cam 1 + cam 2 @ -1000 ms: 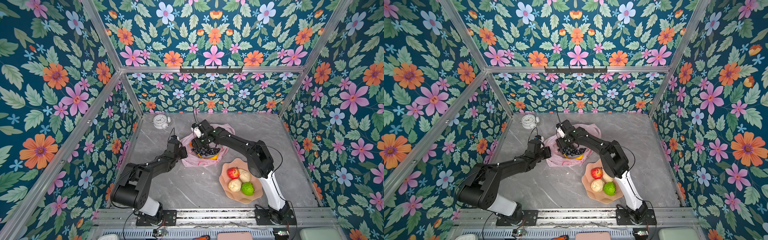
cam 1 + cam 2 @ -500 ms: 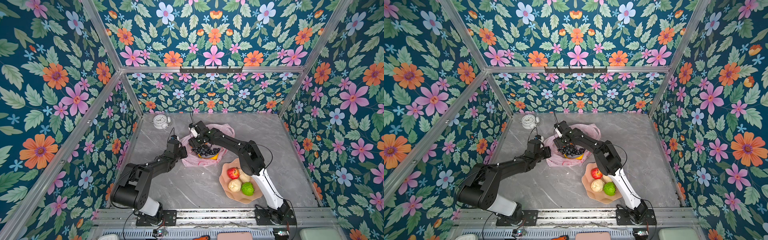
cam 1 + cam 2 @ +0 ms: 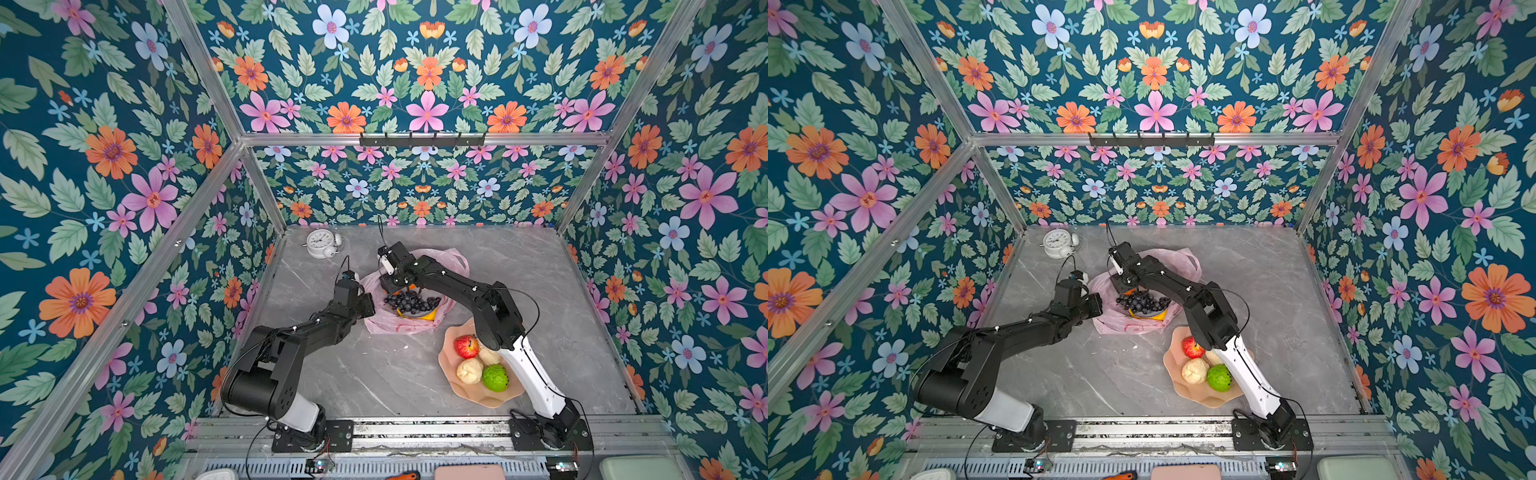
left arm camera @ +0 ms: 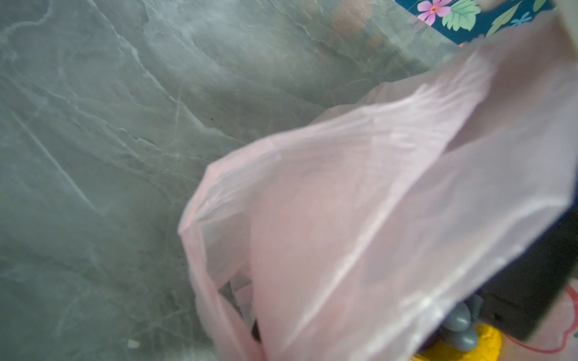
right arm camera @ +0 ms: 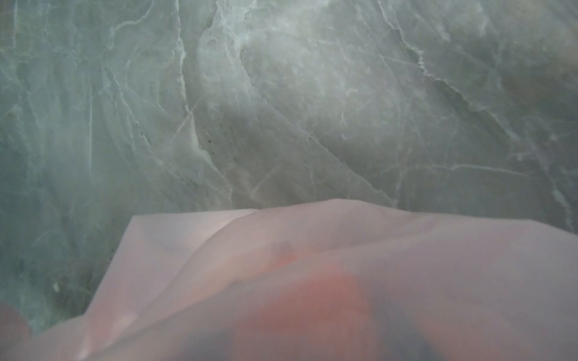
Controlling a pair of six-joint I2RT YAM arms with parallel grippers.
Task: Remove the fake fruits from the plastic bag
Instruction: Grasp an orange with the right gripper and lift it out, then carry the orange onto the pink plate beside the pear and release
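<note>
Top views, plastic bag (image 3: pixel 390 326): lies at centre of frame on the grey bench (image 3: pixel 374 382). Mouth open upward, handle loops toward the back wall.
Top views, bag contents: dark grape bunch (image 3: pixel 409 301) on top. Yellow banana (image 3: pixel 428 316) at its lower right edge. A sliver of orange (image 3: pixel 411 286) shows just above the grapes.
Top views, left tool (image 3: pixel 1094 305): at the bag's left rim, jaws closed tight on the film.
Top views, right tool (image 3: pixel 392 284): down in the bag mouth, over the orange and just above the grapes. Jaws hidden under the wrist. Cannot tell wide or narrow, nor whether anything is gripped.
Top views, bowl (image 3: pixel 478 401): scalloped peach-pink, lower right of the bag and apart from it. Carries red apple (image 3: pixel 465 345), two cream pieces (image 3: pixel 469 370) and green fruit (image 3: pixel 495 377). The right arm crosses above its upper edge.
Top views, clock (image 3: pixel 323 244): white, upper left of the bag, near the back left corner.
Left wrist, plastic bag (image 4: pixel 344 218): pink film rises taut toward the camera, with bench behind it. Grapes (image 4: pixel 459 322) and banana yellow (image 4: pixel 475 348) show past the film's edge, beside a dark block I cannot identify.
Right wrist, plastic bag (image 5: pixel 312 250): blurred pink film close to the lens, an orange-red blur behind it, too soft to name. Fingers not seen. Bench beyond.
</note>
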